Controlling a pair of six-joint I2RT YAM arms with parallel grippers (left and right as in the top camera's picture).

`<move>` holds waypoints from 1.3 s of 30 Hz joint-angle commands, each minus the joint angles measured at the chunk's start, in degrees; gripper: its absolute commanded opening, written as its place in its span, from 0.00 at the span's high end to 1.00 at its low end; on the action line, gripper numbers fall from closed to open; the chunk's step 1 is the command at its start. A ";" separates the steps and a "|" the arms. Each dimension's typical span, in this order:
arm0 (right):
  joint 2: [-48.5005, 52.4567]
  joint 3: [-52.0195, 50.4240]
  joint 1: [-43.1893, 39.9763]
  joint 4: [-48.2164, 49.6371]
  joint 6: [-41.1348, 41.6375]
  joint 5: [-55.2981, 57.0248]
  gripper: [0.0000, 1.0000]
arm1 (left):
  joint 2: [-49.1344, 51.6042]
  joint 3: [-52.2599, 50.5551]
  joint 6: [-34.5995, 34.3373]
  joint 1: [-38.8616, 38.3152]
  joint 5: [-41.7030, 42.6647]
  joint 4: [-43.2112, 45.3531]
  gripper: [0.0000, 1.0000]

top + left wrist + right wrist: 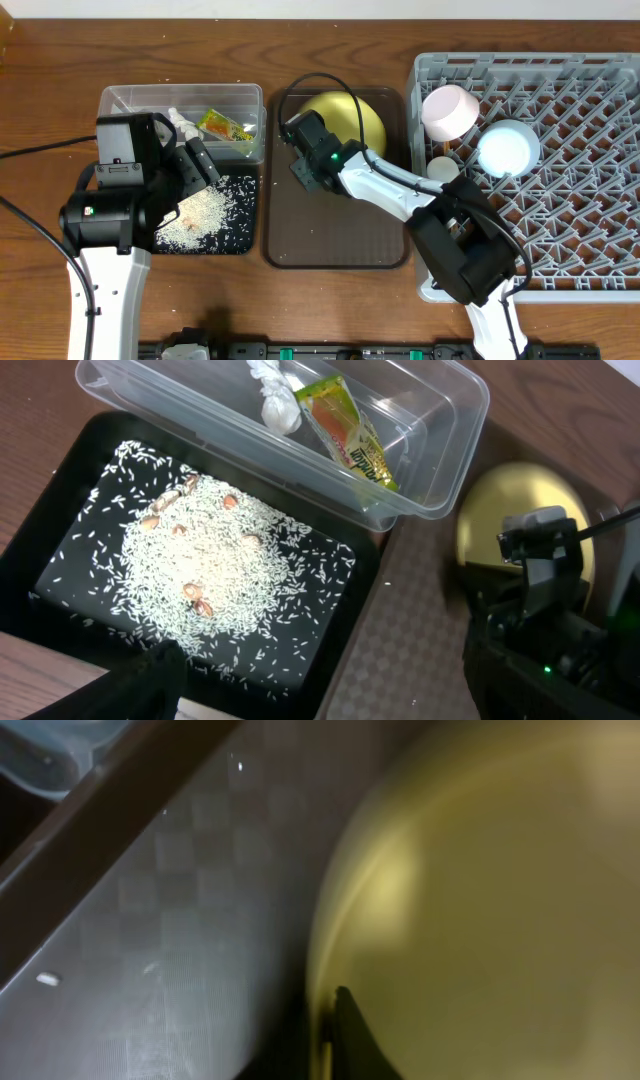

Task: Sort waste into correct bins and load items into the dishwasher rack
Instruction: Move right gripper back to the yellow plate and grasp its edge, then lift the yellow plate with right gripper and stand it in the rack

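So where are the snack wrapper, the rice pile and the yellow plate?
snack wrapper (350,438): left wrist view, middle of the packet.
rice pile (215,555): left wrist view, centre of the heap.
yellow plate (520,488): left wrist view, bare upper part of its surface.

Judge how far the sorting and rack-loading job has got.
Done: snack wrapper and paper scrap lie in the clear tub, rice in the black tray; pink bowl, light blue bowl and small white cup sit in the dishwasher rack. In hand: right gripper shut on the yellow plate at its rim. Remaining: racking that plate.
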 commanded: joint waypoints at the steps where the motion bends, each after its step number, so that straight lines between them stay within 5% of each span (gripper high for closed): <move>1: -0.35 -1.07 0.50 -2.73 1.22 -2.62 0.99 | 0.22 -0.07 -0.11 0.22 0.15 0.04 0.09; 16: -35.67 -1.03 -6.51 -12.81 8.15 -22.43 0.99 | 0.22 -0.07 -0.11 0.22 0.15 0.04 0.09; 28: -58.55 -1.29 -35.78 -36.50 14.10 -38.25 0.99 | 0.22 -0.07 -0.11 0.22 0.15 0.04 0.09; 39: -60.59 -10.43 -58.18 -31.50 14.47 -66.03 0.99 | 0.22 -0.07 -0.11 0.22 0.15 0.04 0.09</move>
